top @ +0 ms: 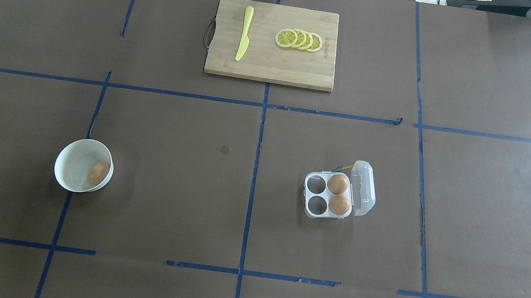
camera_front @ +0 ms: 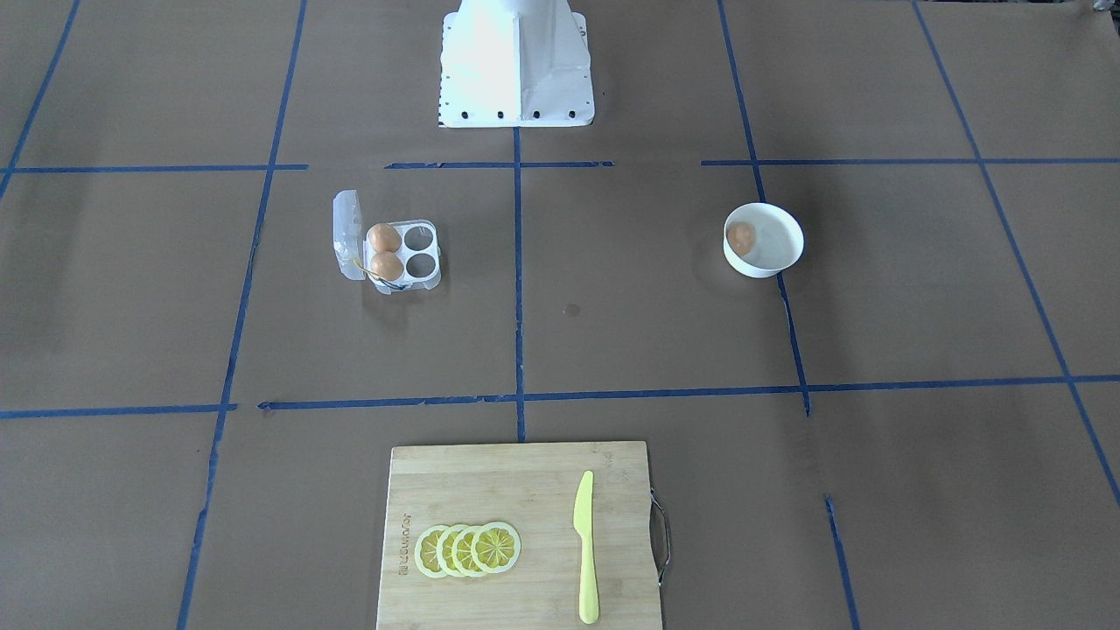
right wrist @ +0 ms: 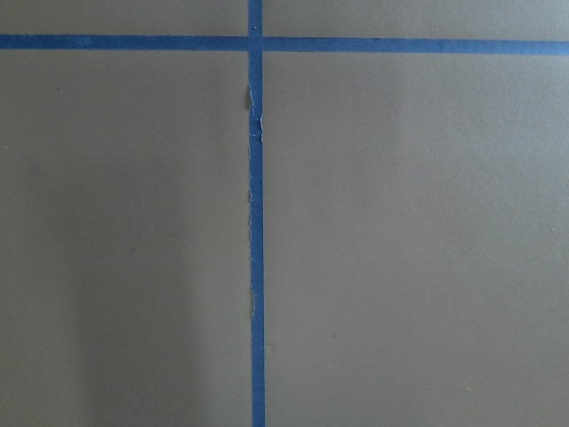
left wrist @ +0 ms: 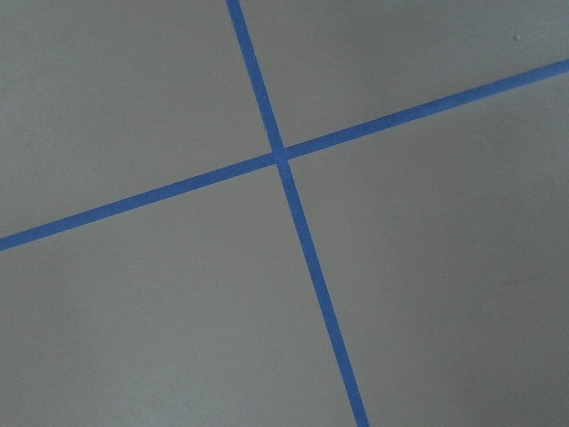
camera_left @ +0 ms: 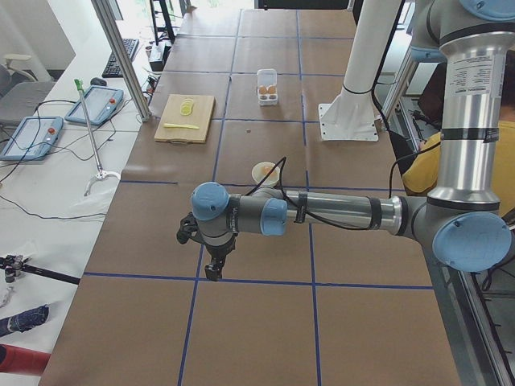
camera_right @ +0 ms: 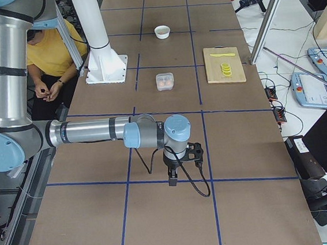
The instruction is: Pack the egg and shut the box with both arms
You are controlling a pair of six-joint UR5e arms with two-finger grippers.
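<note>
The clear box (top: 316,182) sits open right of the table's middle, its lid (top: 363,188) standing up on the side away from the centre. Two eggs (top: 338,184) (top: 339,205) fill the cups next to the lid; the other two cups are empty. A third egg (top: 97,173) lies in the white bowl (top: 73,162) at the left. The left gripper (camera_left: 213,272) shows only in the exterior left view, pointing down at bare table far from the bowl. The right gripper (camera_right: 173,179) shows only in the exterior right view, likewise far from the box (camera_right: 165,80). I cannot tell whether either is open.
A bamboo cutting board (top: 276,66) at the far edge carries a yellow knife (top: 244,33) and lemon slices (top: 299,39). The white base block (camera_front: 516,66) stands at the robot's side. A person in yellow (camera_right: 52,52) sits behind the robot. Blue tape lines cross the brown table.
</note>
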